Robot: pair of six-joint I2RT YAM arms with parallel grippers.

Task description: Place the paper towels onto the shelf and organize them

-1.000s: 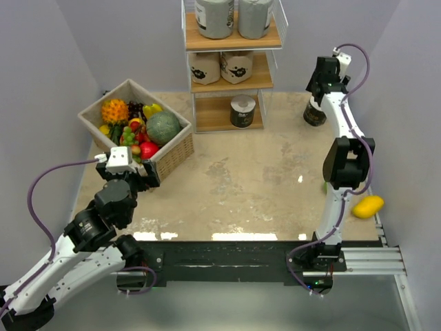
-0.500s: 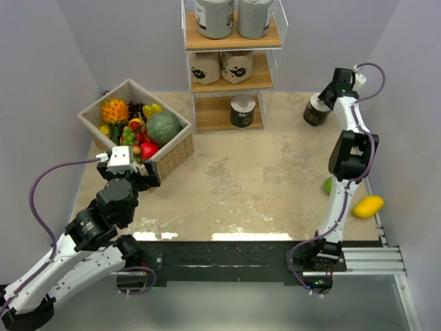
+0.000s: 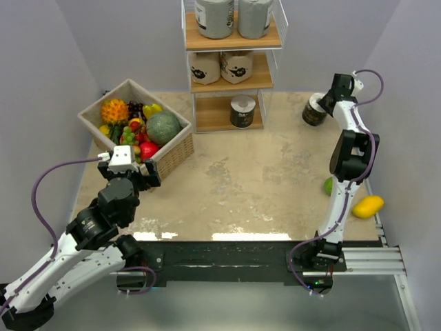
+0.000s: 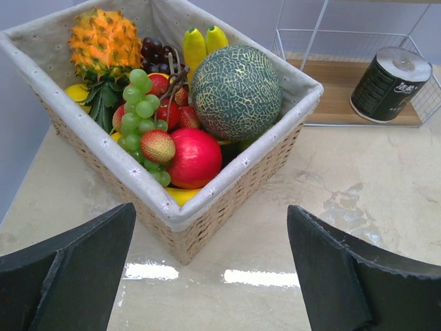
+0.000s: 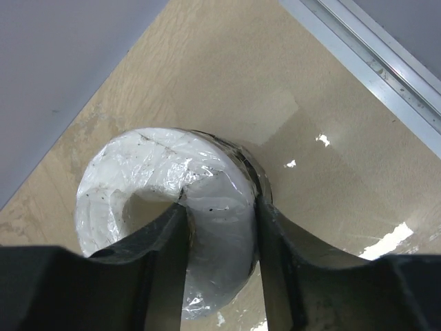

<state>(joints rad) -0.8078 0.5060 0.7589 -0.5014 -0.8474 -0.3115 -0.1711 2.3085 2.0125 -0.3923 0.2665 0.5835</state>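
With the left gripper (image 4: 210,221) gaping idle, you are pinching the last dark-wrapped, pale-topped paper towel roll (image 5: 200,155), standing right of the white-wire wooden shelf (image 3: 231,41), in the right gripper (image 5: 220,207), seemingly needing a lift onto the bottom board (image 3: 210,118).

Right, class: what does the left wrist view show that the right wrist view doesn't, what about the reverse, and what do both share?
Only the left wrist view: the fruit basket, the shelf with a dark-wrapped roll standing on its bottom board, and the left gripper open. Only the right wrist view: a second roll, pale top up, with the right gripper shut on its wall, one finger inside the core. Both: the beige table.
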